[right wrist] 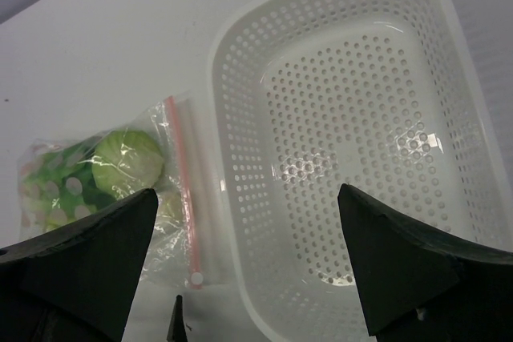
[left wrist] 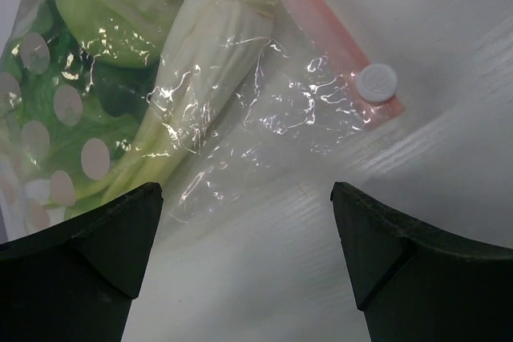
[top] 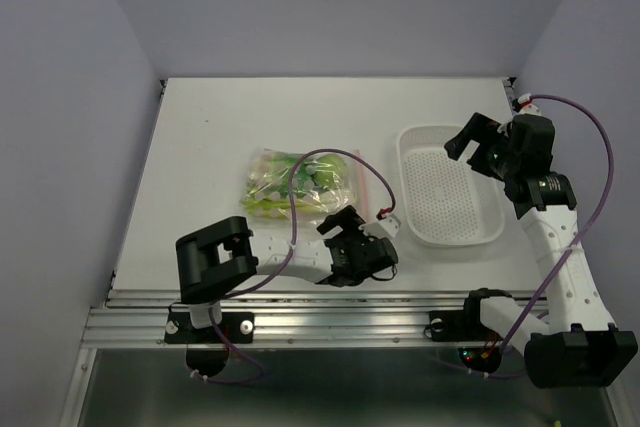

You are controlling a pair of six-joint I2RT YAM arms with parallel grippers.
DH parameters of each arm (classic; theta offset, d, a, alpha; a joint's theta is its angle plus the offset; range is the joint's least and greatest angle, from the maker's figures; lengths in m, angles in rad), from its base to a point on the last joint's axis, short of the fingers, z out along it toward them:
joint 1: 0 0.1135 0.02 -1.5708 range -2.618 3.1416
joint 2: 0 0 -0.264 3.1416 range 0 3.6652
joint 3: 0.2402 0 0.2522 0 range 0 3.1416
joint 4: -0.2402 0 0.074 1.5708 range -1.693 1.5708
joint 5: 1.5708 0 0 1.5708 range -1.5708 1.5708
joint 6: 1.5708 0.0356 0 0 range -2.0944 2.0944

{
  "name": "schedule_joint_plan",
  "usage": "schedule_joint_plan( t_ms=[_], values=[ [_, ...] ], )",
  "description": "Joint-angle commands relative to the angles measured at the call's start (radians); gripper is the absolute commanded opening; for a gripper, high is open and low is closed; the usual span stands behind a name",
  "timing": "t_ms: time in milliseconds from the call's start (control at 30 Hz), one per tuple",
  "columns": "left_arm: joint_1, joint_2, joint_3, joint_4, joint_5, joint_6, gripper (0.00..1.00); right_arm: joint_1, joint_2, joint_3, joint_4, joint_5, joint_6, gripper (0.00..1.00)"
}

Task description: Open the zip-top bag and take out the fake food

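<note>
The bag (top: 300, 185) lay flat just left of the white tray (top: 495, 232). It looked shut, with the play food (top: 285, 172) inside. Its pink zip strip (top: 370, 185) was the edge next to the tray and ran far to near, along the tray's long side. The little white slider (left wrist: 377, 82) sat at the near end. My left gripper (left wrist: 247, 198) was close by that corner, fingers spread wide, holding nothing. My right gripper (top: 468, 139) hung over the tray's far end, also spread and empty. I think my left one was nearer, so it should grab first.
</note>
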Motion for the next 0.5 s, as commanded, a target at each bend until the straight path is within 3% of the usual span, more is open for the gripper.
schedule_joint_plan(
  t_ms=[0,467],
  values=[
    [0.0,0.029,0.056,-0.04,-0.138,-0.004,0.99,-0.001,-0.008,0.013,0.042,-0.041,-0.015,1.0],
    [-0.024,0.181,0.109,0.062,-0.259,0.05,0.98,-0.001,-0.022,0.008,0.052,-0.071,-0.022,1.0]
  ],
)
